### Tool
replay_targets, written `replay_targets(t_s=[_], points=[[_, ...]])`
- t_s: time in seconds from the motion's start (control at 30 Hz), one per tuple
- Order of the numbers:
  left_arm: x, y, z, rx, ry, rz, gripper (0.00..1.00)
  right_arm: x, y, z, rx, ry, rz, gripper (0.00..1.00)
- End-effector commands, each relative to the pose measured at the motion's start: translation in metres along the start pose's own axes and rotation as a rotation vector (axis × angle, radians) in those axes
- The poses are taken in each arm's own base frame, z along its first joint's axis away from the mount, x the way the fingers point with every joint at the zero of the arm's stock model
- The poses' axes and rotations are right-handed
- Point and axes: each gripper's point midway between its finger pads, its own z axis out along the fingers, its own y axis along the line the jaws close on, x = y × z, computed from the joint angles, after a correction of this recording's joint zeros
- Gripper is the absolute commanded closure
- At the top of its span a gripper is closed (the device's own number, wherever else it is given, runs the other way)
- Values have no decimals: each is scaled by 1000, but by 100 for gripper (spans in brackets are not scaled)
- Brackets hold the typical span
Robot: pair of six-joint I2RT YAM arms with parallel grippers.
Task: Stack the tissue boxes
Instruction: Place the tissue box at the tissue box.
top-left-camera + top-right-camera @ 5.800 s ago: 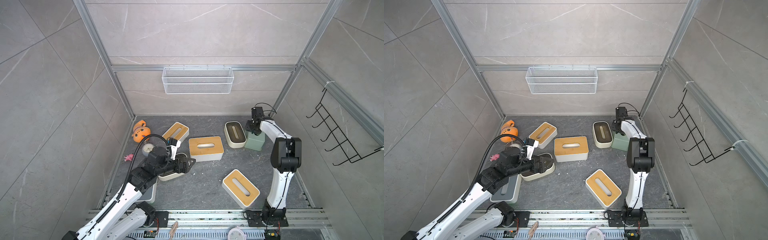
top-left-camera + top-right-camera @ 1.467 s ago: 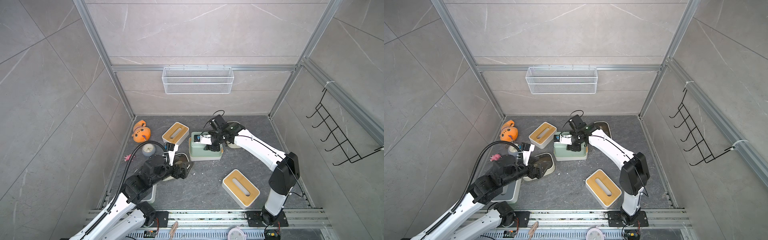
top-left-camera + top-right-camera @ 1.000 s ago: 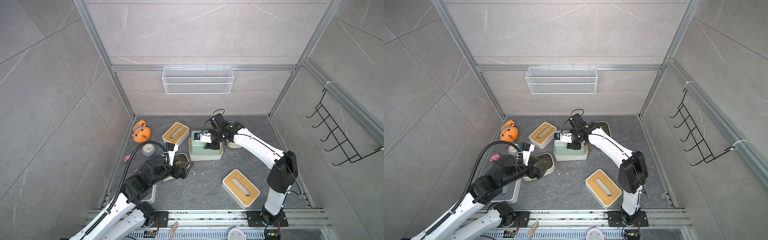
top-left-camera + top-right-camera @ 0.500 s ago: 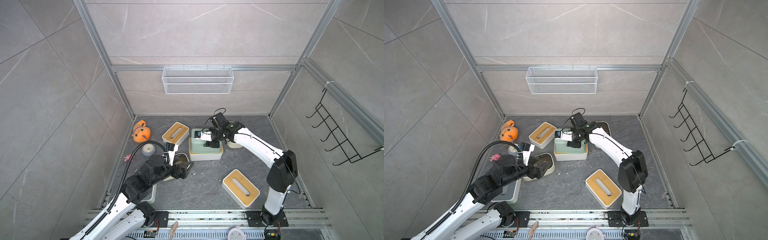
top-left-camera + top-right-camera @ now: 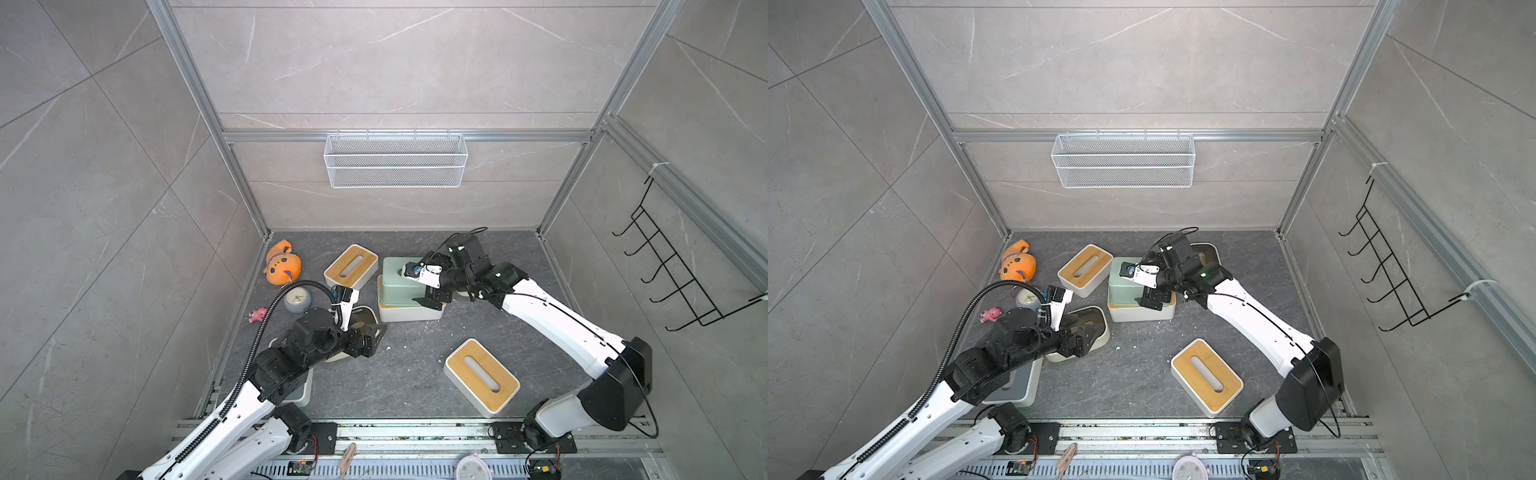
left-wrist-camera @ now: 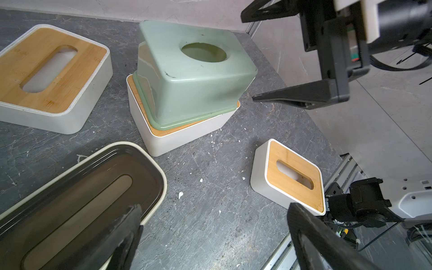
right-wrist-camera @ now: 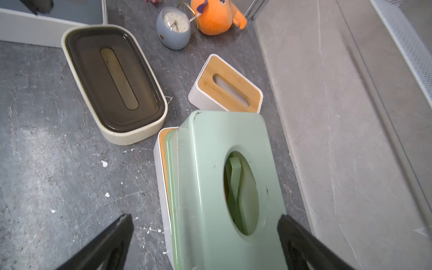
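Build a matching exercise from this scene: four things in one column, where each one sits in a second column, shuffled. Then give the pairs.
Things
1. pale green tissue box
2. cream tissue box with brown lid
3. clock
4. wire basket

Places
A. hung on the back wall
B. beside the orange plush toy
C. partly beneath the left hand
D. stacked on a white bamboo-lidded box

Pairs: 1-D, 2-C, 3-B, 4-A
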Motion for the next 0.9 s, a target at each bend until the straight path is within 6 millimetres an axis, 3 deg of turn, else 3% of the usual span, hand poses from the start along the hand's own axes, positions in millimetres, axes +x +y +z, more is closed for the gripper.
replay_targets(t_s=[0.0,0.2,0.33,0.47,0.57,0.73,0.87], points=[[-11,1,-2,-22,-29,28,0,-14,-18,-11,129,-82,69,0],[-13,4,0,-46,-27,-5,0,-13,-38,-25,293,-174,374,0],[-6,21,2,-164,73,-5,0,1,-52,-44,422,-164,597,0],[-6,22,3,-175,89,-24,0,19,-46,-62,531,-241,659,0],[-14,20,7,-170,109,-45,0,20,-42,-77,566,-318,684,0],[-33,27,19,-161,147,-162,0,31,-39,-64,500,-272,894,0],[-50,25,29,-102,129,-247,0,53,-36,-62,473,-317,1097,0]])
